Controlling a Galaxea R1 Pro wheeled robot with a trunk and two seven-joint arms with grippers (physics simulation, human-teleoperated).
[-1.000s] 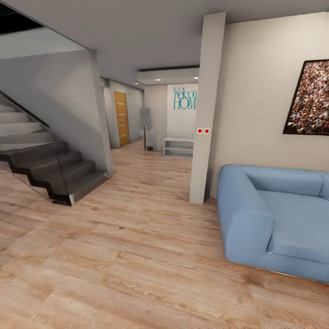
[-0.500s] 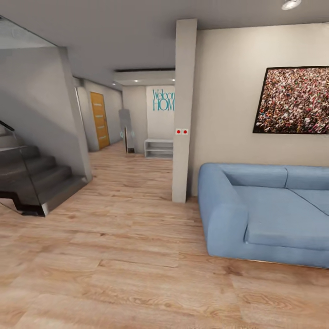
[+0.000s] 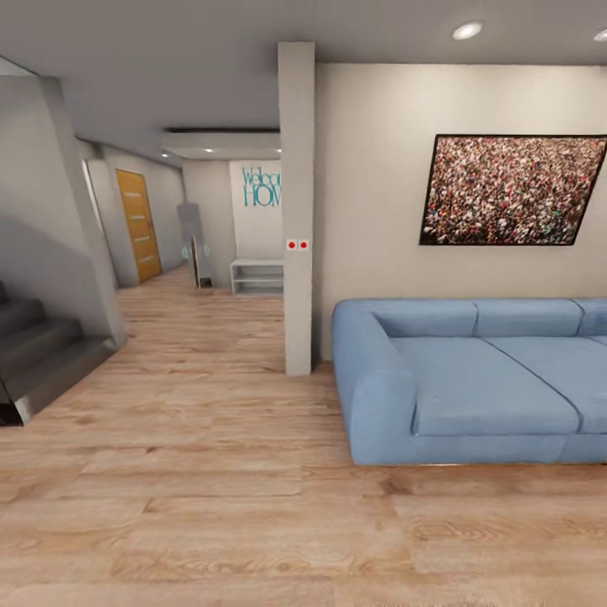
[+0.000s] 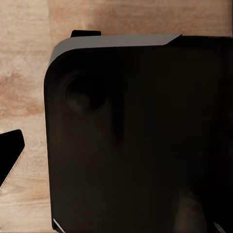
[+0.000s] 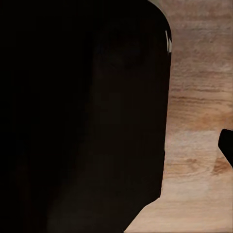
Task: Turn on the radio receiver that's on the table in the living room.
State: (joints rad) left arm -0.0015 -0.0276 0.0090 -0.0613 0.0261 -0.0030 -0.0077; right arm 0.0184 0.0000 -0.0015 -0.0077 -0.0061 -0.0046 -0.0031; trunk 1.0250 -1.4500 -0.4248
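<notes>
The radio receiver and the table are out of view. In the head view I look into the living room: a blue sofa [image 3: 472, 379] stands at the right on the light wood plank floor [image 3: 211, 506], under a crowd picture [image 3: 510, 190] on the beige wall. In the left wrist view one black fingertip [image 4: 9, 155] sits at the frame's edge beside my dark body [image 4: 136, 136], over the floor. One black fingertip [image 5: 227, 145] also sits at the edge of the right wrist view. Both tips lie far from mid-frame, with nothing held.
A grey pillar [image 3: 297, 211] with two red switches stands just left of the sofa. Dark stairs [image 3: 34, 354] rise at the far left. Behind the pillar, a hallway holds an orange door [image 3: 137, 223], a white low shelf [image 3: 257, 276] and teal wall lettering [image 3: 261, 187].
The camera has turned to the right: stairs and pillar have slid left in the picture, and more of the sofa and the crowd picture has come into view.
</notes>
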